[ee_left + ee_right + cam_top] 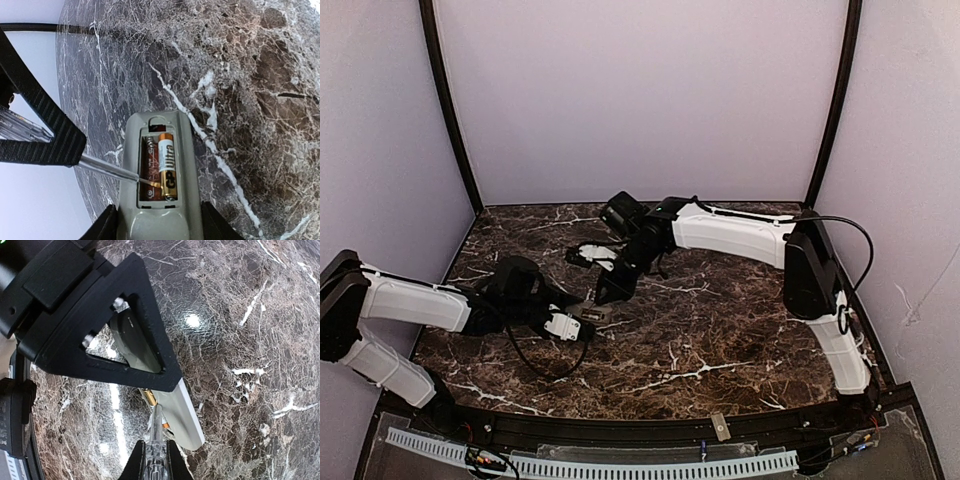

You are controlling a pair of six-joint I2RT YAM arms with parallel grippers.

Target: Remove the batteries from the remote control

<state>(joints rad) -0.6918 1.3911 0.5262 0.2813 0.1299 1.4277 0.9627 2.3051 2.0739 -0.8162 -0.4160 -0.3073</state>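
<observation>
The remote control [160, 215] lies back-up between my left gripper's fingers [220, 227], and the left gripper [160, 227] is shut on its sides. The battery recess is uncovered. One gold and white battery [168, 167] sits in its right slot, and the left slot shows a reddish-brown surface. My right gripper [156, 462] is shut on a clear-handled screwdriver [157, 440]. The screwdriver's metal shaft [107, 169] comes in from the left, and its tip touches the battery's near end. From above, both grippers [582, 318] [610, 290] meet over the remote control [594, 313], left of the table's middle.
The dark marbled table [720, 330] is walled by pale panels at the back and both sides. A small flat grey piece [720, 427] lies on the black rail at the near edge. The right arm [740, 235] reaches across the back of the table.
</observation>
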